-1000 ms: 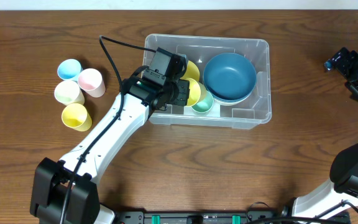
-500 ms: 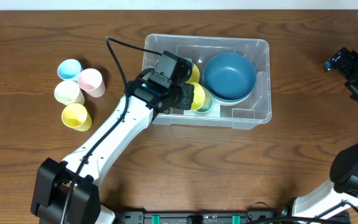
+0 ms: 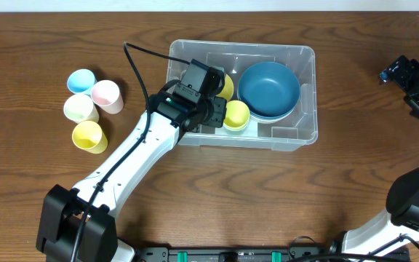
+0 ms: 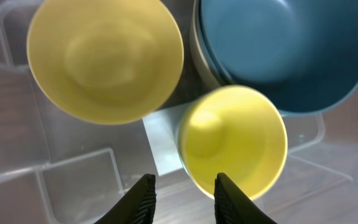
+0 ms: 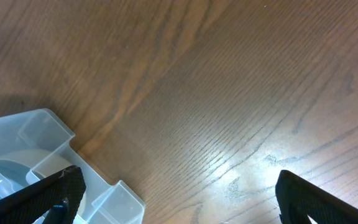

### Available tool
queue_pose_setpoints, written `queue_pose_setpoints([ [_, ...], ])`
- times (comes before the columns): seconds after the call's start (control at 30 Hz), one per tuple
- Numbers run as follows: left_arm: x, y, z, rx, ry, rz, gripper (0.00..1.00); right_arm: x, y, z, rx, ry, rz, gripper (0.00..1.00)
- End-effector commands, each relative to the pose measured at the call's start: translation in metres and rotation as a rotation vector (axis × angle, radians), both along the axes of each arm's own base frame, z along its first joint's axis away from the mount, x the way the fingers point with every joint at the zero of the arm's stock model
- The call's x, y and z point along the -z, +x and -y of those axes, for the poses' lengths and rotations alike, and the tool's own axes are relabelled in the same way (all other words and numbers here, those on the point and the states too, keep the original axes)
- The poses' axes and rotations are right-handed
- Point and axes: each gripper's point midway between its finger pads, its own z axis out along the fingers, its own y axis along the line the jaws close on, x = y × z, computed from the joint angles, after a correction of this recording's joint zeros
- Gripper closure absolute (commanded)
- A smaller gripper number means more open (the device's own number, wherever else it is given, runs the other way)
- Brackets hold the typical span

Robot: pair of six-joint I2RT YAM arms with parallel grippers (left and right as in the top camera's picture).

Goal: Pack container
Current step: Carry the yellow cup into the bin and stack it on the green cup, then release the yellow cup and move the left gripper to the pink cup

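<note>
**Left arm over container, cup let go**

Wood table (image 3: 340,196). The container (image 3: 305,109) sits mid-table, toward the far edge. Since a second ago the yellow cup (image 3: 236,114) has come to cover the green cup (image 4: 179,155) (only a teal sliver shows). Also inside: blue bowl (image 3: 269,89), yellow bowl (image 3: 226,84). Left gripper (image 4: 182,198) is released above the container. Right gripper (image 5: 188,199) is spread wide over table. Four cups (image 3: 89,135) stand left of the container.

The bin (image 3: 305,87) is clear, with a white label (image 4: 161,142). Inside, one bowl (image 3: 268,89) is dark blue; the front cup (image 3: 236,114) and back bowl (image 3: 225,85) are yellow. Outside, the cups are light blue (image 3: 81,80), pink (image 3: 107,95), cream (image 3: 80,108) and yellow (image 3: 89,135). The counter (image 3: 340,189) is brown woodgrain.
</note>
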Motion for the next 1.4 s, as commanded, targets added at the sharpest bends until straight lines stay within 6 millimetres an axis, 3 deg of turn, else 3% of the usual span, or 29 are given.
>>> queue_pose_setpoints([
  [0.0,-0.006,0.012,-0.011,-0.041,0.009,0.032,0.67,-0.002,-0.001,0.000,0.012,-0.001,0.004,0.01],
  [0.13,-0.039,0.027,-0.038,-0.146,-0.041,0.080,0.67,-0.002,-0.001,0.000,0.012,-0.001,0.004,0.01],
  [0.23,-0.069,0.037,-0.073,-0.232,-0.067,0.144,0.67,-0.002,-0.001,0.000,0.012,-0.001,0.004,0.01],
  [0.33,-0.090,0.047,-0.124,-0.356,-0.075,0.202,0.64,-0.002,-0.001,0.000,0.012,-0.001,0.004,0.01],
  [0.47,-0.094,0.057,-0.189,-0.534,-0.075,0.208,0.64,-0.002,-0.001,0.000,0.012,-0.001,0.004,0.01],
  [0.57,-0.081,0.066,-0.219,-0.609,-0.062,0.188,0.64,-0.002,-0.001,0.000,0.012,-0.001,0.004,0.01],
  [0.77,-0.032,0.081,-0.243,-0.641,0.051,0.111,0.64,-0.002,-0.001,0.000,0.012,-0.001,0.004,0.01],
  [1.0,0.017,0.082,-0.256,-0.607,0.189,0.016,0.64,-0.002,-0.001,0.000,0.012,-0.001,0.004,0.01],
  [1.37,0.053,0.077,-0.271,-0.615,0.309,-0.062,0.64,-0.002,-0.001,0.000,0.012,-0.001,0.004,0.01],
])
